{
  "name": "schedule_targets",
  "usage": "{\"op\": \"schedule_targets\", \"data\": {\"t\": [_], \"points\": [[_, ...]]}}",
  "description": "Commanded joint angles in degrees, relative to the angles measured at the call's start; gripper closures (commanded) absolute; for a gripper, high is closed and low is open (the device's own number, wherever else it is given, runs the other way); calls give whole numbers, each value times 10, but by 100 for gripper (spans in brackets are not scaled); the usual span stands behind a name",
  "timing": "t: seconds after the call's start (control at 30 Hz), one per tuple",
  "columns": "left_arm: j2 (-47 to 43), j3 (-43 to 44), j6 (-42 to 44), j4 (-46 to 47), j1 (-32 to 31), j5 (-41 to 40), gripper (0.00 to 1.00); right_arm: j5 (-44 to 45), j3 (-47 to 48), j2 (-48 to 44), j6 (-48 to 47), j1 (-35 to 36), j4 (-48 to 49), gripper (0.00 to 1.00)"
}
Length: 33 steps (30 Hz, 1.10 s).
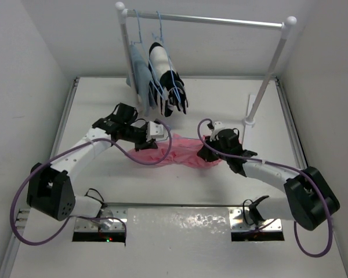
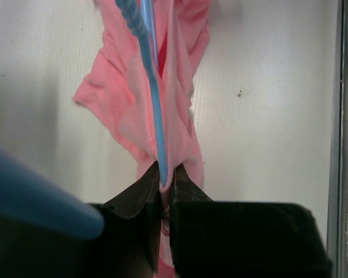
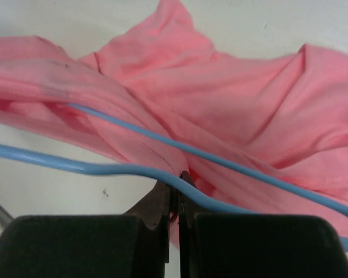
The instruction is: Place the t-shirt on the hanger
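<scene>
Caught the left gripper [image 2: 165, 174] pinched almost fully closed, nipping a seam of the t-shirt [image 2: 133, 104] together with the thin light-blue wire of the hanger [image 2: 153, 87] between the dark tips. Followed that wire straight up from the jaws through an opening in the salmon-pink cloth, alongside a twisted blue strand near the top edge. Noted soft, crumpled folds spreading out to the left of the wire, against the white table [image 2: 267, 116]. Over at the right gripper [image 3: 177, 180], found the jaws likewise drawn narrow, biting a stitched pink hem, with one hanger bar curving across just in front of the tips and a second bar slanting away under a fold. Took in plain, smooth fabric beyond, bunched into long ridges. From overhead, spotted the t-shirt strung out as a low pink band between the two grippers, mid-table, sagging a little toward the left end. Could not tell from there whether lifted clear of the table or resting on it. Behind it, picked out the rail [image 1: 220, 21] carrying a pale blue-grey garment [image 1: 138, 69] and a black-and-white garment [image 1: 165, 75], side by side on hangers of their own.
</scene>
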Motion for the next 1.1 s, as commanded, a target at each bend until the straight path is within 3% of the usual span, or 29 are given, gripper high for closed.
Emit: {"op": "schedule_targets", "data": {"t": [0.0, 0.1, 0.2, 0.33, 0.43, 0.63, 0.77, 0.87, 1.07], "points": [[-30, 16, -32, 25, 19, 30, 100, -64, -21, -6, 22, -18, -2, 100], [-31, 20, -56, 40, 35, 37, 100, -75, -58, -34, 20, -21, 5, 100], [-42, 18, -17, 11, 35, 52, 100, -58, -89, -40, 9, -22, -7, 100], [-55, -4, -5, -3, 33, 60, 100, -83, -123, -36, 15, -20, 71, 56], [-62, -14, -10, -7, 33, 66, 100, -76, -129, -65, 20, -21, 85, 44], [-81, -43, 1, -13, 34, 61, 100, -17, -135, -98, 82, -21, 78, 45], [-83, -51, -43, 27, 33, 57, 100, 74, -154, -80, 259, -22, 105, 51], [-78, -51, -87, 69, 34, 45, 100, 136, -148, -39, 318, -21, 97, 55], [-67, -45, -126, 96, 34, 38, 100, 165, -76, -11, 341, -12, 18, 52]]}}
